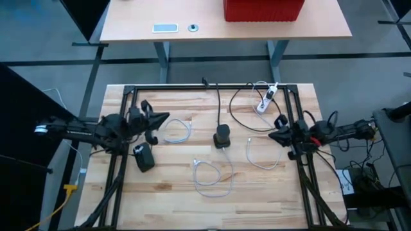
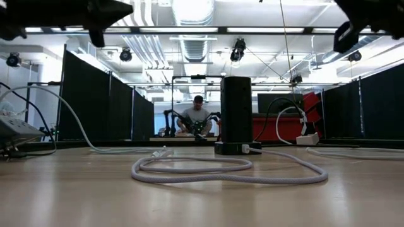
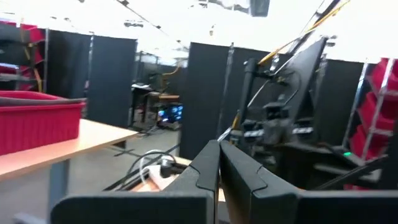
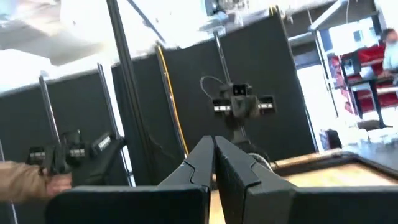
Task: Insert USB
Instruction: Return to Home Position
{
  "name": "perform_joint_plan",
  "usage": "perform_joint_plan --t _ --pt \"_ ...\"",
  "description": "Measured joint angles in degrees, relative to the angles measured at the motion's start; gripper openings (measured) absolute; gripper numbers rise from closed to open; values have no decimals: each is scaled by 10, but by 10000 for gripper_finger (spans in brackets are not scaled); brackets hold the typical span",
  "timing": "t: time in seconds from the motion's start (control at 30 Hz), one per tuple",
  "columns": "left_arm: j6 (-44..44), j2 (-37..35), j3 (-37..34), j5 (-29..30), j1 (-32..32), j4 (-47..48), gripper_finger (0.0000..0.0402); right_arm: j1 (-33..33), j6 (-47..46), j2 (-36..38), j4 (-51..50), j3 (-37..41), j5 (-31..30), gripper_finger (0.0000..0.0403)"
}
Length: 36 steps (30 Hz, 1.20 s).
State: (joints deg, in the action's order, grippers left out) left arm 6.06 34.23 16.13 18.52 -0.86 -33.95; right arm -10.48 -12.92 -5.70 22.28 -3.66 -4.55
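while left gripper (image 1: 164, 118) and right gripper (image 1: 271, 135) press fingers (image 3: 202, 171) together, a black cylindrical tower (image 1: 221, 135) stands on a wood-plank table (image 1: 167, 205).

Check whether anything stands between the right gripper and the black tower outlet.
Nothing upright does. The right gripper, shut, hangs right of the tower outlet. Between them, only a black cable and the end of a white cable lie flat on the table.
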Motion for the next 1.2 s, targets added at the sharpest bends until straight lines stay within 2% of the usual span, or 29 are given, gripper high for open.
perform_joint_plan --t 0.17,0.27,0.63,0.8,0.87,1.07,1.2 --pt "5 -68 -35 4 -1 12 0 0 5 -2 38 27 -1 0" --pt "-4 -99 -53 5 -3 39 0 1 -24 -10 -3 31 -10 0" --pt "-2 -263 -56 1 -60 255 0 3 0 -34 -22 31 -113 0" --pt "-9 -343 -57 1 -87 357 0 3 15 -35 -31 31 -116 0" --pt "-18 -340 -57 -14 -90 365 0 3 15 -34 -31 31 -116 0" --pt "-24 -342 -81 -138 -90 339 0 3 15 -35 -40 31 -116 0" --pt "-24 -342 -123 -156 -89 274 0 3 14 -35 -45 31 -116 0"
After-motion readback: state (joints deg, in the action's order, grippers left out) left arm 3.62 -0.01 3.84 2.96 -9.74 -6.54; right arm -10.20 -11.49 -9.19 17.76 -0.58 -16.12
